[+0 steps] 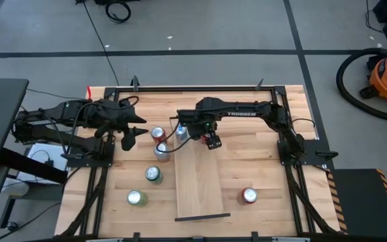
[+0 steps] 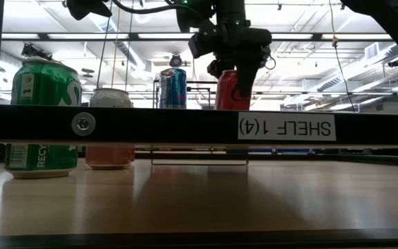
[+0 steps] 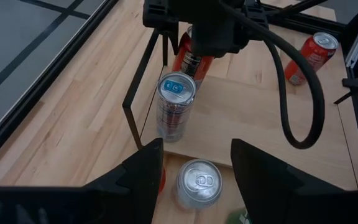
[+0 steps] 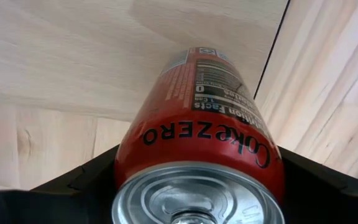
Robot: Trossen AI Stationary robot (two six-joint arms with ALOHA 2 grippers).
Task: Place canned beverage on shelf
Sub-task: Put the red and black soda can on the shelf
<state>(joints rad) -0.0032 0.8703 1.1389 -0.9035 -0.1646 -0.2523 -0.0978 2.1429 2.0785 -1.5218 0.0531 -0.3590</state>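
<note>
My right gripper (image 1: 211,141) is shut on a red Coke Zero can (image 4: 197,124) over the far end of the shelf (image 1: 200,178), a long pale-wood board with a black wire rail (image 1: 202,217) at its near end. The can also shows in the low view (image 2: 228,90). A slim blue can (image 1: 181,132) stands upright on the shelf's far left corner, beside the held can. My left gripper (image 1: 134,136) is open and empty at the table's left, above a silver can (image 3: 199,182). My right gripper pinches the Coke Zero can by its side just below the top rim (image 4: 135,155), one finger on each side. The fingers come from above, pointing down. The can is upright below them. Whether its base rests on the shelf, I cannot tell.
On the table left of the shelf stand a red-topped can (image 1: 158,132), the silver can (image 1: 161,149) and two green cans (image 1: 153,174) (image 1: 136,197). A red can (image 1: 248,195) stands right of the shelf. The shelf's middle and near part are bare.
</note>
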